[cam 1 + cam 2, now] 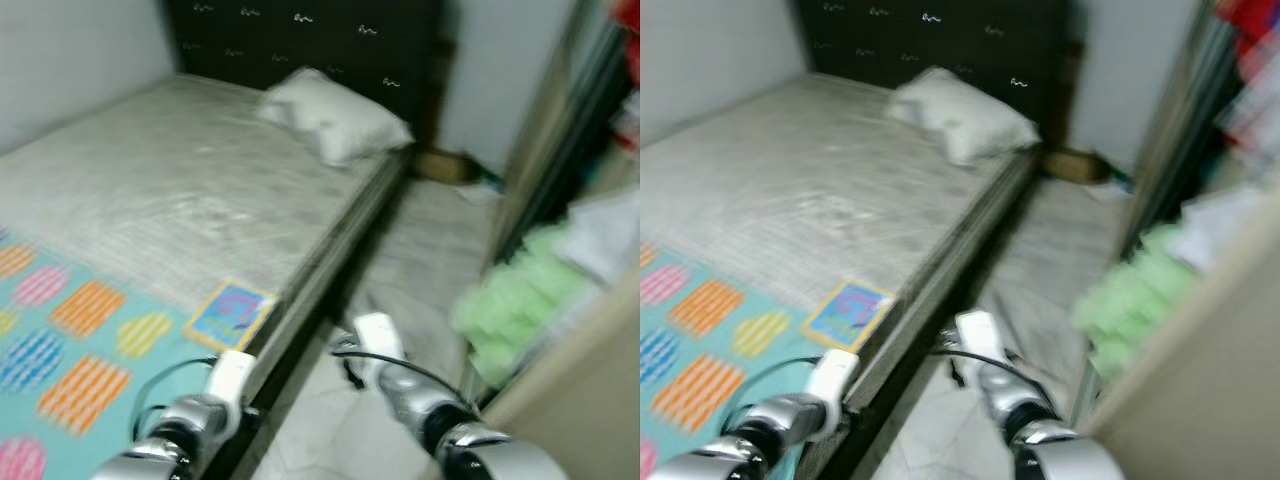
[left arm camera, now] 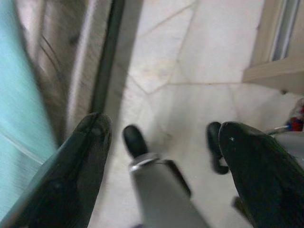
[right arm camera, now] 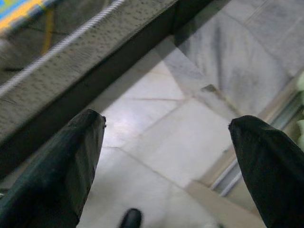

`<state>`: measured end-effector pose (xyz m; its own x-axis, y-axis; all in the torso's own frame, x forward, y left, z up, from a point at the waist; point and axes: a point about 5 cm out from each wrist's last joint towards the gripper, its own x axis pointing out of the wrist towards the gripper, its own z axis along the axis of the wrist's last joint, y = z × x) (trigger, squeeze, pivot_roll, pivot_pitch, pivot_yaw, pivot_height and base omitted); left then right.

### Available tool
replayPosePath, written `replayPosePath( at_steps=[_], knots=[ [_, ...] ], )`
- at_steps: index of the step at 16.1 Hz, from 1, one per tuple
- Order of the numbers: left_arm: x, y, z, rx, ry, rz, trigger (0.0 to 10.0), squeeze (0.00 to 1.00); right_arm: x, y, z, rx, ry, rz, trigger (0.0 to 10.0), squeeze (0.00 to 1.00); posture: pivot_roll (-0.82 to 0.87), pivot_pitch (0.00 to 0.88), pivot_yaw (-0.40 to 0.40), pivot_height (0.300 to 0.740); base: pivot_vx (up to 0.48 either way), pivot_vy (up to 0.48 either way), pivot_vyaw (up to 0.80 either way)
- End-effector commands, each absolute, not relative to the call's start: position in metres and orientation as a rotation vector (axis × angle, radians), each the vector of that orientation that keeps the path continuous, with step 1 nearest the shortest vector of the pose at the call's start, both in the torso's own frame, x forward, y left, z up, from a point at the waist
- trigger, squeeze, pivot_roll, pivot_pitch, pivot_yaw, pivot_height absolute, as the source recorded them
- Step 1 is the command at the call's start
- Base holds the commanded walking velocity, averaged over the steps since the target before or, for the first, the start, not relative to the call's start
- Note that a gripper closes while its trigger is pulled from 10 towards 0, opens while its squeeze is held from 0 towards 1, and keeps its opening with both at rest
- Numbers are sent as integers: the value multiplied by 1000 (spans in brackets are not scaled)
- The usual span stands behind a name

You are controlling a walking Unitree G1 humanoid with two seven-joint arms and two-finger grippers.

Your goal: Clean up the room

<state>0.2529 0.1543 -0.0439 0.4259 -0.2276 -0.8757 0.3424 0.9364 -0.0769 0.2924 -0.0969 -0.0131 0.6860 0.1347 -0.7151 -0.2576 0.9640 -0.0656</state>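
A bed with a bare grey mattress (image 1: pixel 190 190) stands on my left. A white pillow (image 1: pixel 335 115) lies at its head. A teal blanket (image 1: pixel 80 340) with striped coloured patches covers the near part, and a small blue and yellow square (image 1: pixel 232 312) sits at its corner. My left arm (image 1: pixel 225 385) hangs over the bed's edge, its gripper (image 2: pixel 161 128) open above the pale floor beside the frame. Over the floor of the aisle, my right arm (image 1: pixel 380 350) holds its gripper (image 3: pixel 166 123) open with nothing in it.
A narrow aisle of pale floor tiles (image 1: pixel 420 250) runs between the bed and an open wardrobe (image 1: pixel 570 330) on my right. Green cloth (image 1: pixel 510 300) bulges from the wardrobe. A brown box (image 1: pixel 445 165) lies at the aisle's far end. The views are blurred.
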Motion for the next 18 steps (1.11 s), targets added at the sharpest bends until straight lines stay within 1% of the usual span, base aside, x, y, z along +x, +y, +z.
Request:
replayPosePath(
  at_steps=[1,13,14,17,18],
  knots=[
    [254,166,-42,139,1077,-334,10000,0,295,-83,-8,-151,765,254,10000,0,-110,0,-49,740,0,0,800],
    [255,166,-42,159,1069,-340,10000,0,296,-81,-7,-147,759,261,10000,0,-110,0,-47,740,0,0,800],
    [257,166,-40,176,1052,-342,10000,0,296,-81,-7,-145,756,262,10000,0,-113,0,-45,740,0,0,800],
    [278,171,-25,220,887,-258,10000,0,304,-78,2,-91,691,270,10000,0,-112,0,-50,740,0,0,800],
    [282,171,-21,231,854,-255,10000,0,306,-77,4,-81,676,275,10000,0,-108,0,-54,740,0,0,800]
  ],
)
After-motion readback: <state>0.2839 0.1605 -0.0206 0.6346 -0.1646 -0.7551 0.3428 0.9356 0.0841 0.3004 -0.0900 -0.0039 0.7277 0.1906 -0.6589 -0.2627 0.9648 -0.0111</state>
